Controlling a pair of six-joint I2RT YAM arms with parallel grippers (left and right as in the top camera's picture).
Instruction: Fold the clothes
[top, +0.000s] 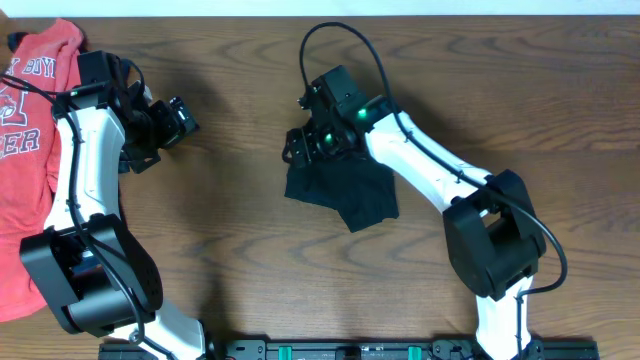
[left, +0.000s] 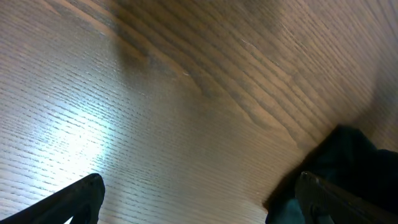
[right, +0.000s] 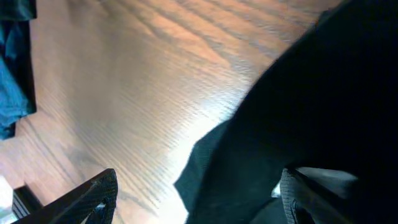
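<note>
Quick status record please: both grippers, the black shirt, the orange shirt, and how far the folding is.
left gripper: open, over bare table, holding nothing
right gripper: open, at the black shirt's upper left edge, cloth between its fingers
black shirt: crumpled heap near the table's centre, not folded
orange-red T-shirt: at the table's left edge, rumpled, not folded
dark blue cloth: seen only at the edge of the right wrist view
fold progress: no garment looks folded
</note>
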